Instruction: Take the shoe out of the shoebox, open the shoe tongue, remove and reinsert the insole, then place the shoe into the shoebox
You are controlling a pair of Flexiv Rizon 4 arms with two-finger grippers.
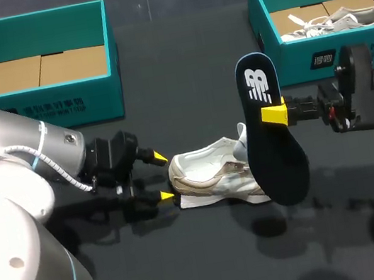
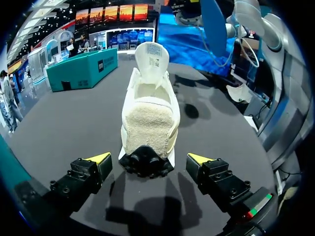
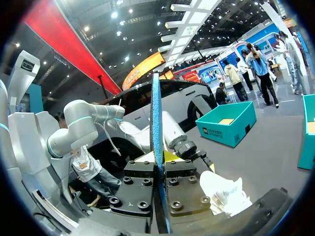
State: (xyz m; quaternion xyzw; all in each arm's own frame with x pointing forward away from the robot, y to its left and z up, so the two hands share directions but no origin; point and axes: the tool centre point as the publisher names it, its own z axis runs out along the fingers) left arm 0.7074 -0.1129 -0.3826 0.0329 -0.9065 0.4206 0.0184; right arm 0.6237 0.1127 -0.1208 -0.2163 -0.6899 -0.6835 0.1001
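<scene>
Resting sole-down at mid-surface (image 1: pixel 215 264), a cream-white shoe (image 1: pixel 214 175) is seen, heel twd the left claw (image 1: pixel 163 178), tongue standing up. A dark insole (image 1: pixel 274 147) w/ white logo is held upright over the toe end, clamped at its edge by the right claw (image 1: pixel 274 114). The left claw is spread wide, tips flanking the heel, no contact seen. Far corners are taken by a teal left shoebox (image 1: pixel 48 106) lined w/ cardboard and a right shoebox (image 1: pixel 288 58) w/ a second shoe (image 1: pixel 336 20). Bare surface is left btw the boxes and nearside of the shoe.
</scene>
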